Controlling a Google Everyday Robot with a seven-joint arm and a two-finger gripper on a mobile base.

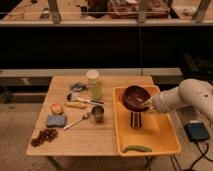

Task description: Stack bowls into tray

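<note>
One dark maroon bowl [134, 97] hangs tilted over the far left part of the yellow-orange tray [160, 135], which lies on the right side of the wooden table. My gripper [148, 104] comes in from the right on the white arm and is shut on the bowl's right rim. A dark and white striped thing [135, 120] stands in the tray just under the bowl; I cannot tell what it is. No other bowl shows.
A green pod [136, 148] lies at the tray's near edge. Left of the tray are a small dark cup [98, 114], a white-lidded jar [93, 83], a spoon [76, 121], a brush [84, 99], a banana [75, 105], a blue sponge [56, 120] and dark red fruit [44, 136].
</note>
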